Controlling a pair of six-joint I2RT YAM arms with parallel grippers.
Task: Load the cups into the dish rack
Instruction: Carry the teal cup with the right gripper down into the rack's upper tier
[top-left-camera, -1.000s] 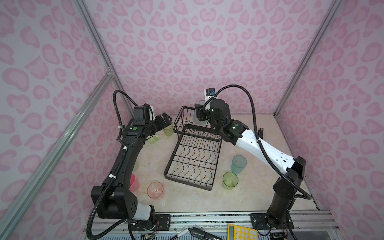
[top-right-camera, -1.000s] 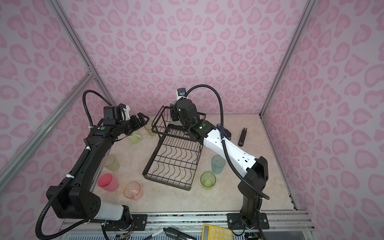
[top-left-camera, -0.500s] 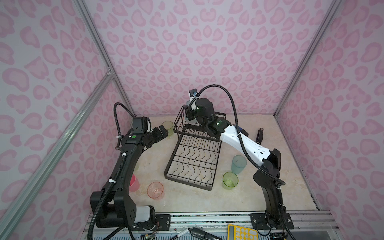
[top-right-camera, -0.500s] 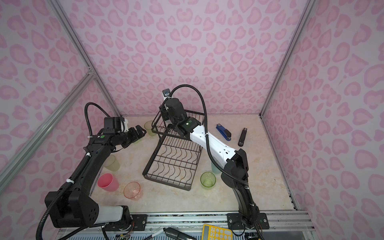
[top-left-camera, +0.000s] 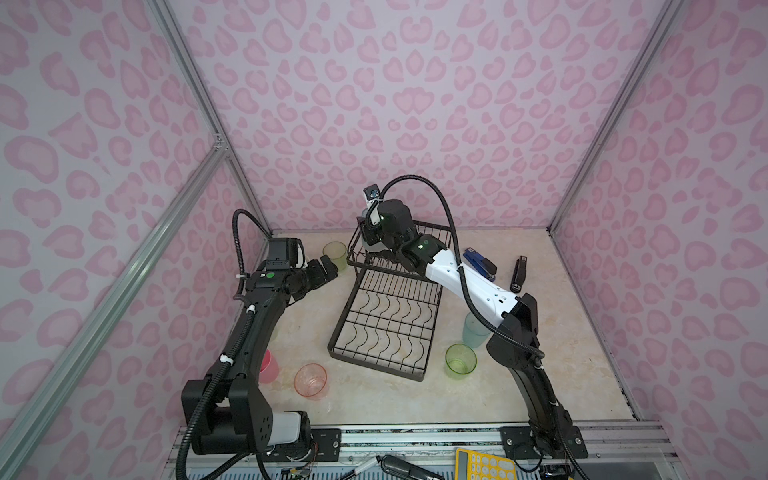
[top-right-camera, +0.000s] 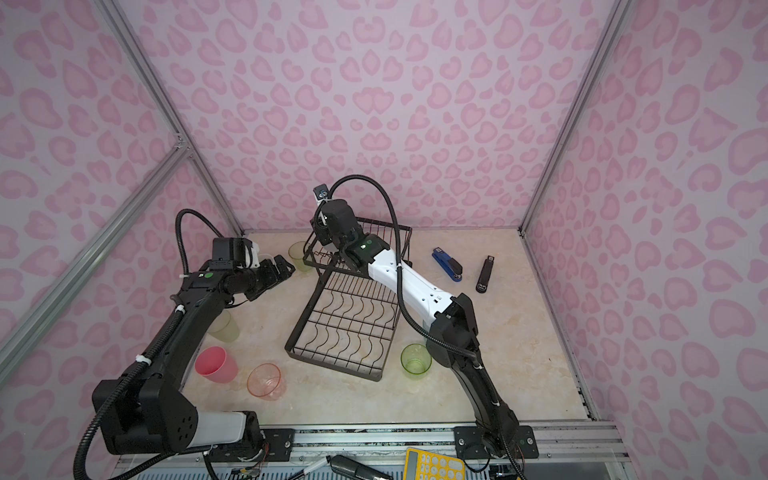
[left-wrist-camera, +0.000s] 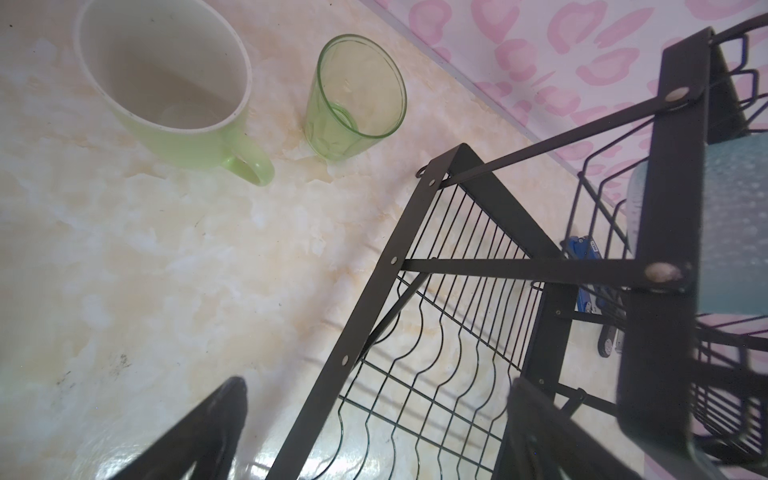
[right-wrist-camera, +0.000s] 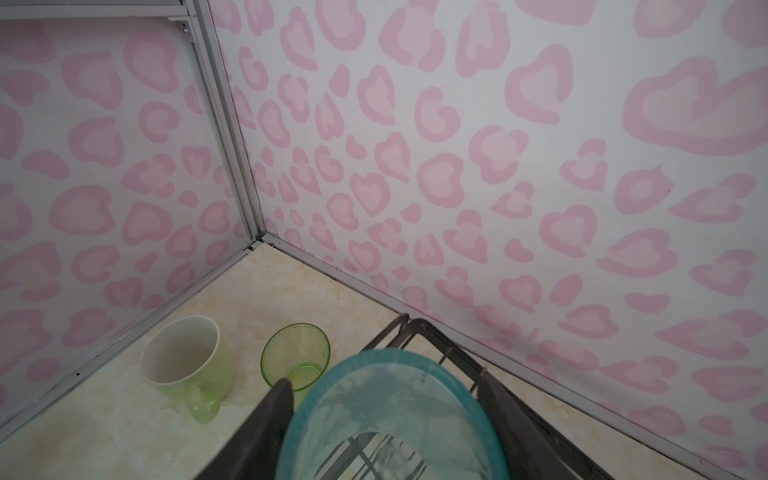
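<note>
Step in hand: the setting of a blue tumbler (right-wrist-camera: 390, 419) into the raised basket (top-left-camera: 434, 227) of the dish rack (top-left-camera: 374, 366) was judged to be under way.
Right gripper (right-wrist-camera: 384, 399): it was seen clamped on the blue tumbler, one finger on each side of the wall, with the mouth turned toward the wrist camera.
Tumbler's place: it was held at the basket's far corner by the back wall. Whether its base was resting on the wires could not be told.
Left gripper (top-left-camera: 329, 267): it was spread wide and empty, just beside the rack, near a green tumbler (left-wrist-camera: 355, 99) and a pale-green mug (left-wrist-camera: 166, 83), both upright on the table (top-left-camera: 374, 407).
Cups outside the rack: a pink tumbler (top-left-camera: 311, 380), a second green tumbler (top-left-camera: 460, 360) and a pale blue cup (top-left-camera: 471, 332) were also seen on the table, so most of the task was judged undone.
Good execution: the tumbler should be lowered level and kept clear of the basket rim. The fingers should be parted only once the wires carry it, then drawn back along the line of approach.
Risk: so light a cup could be tipped by a dragging finger.
</note>
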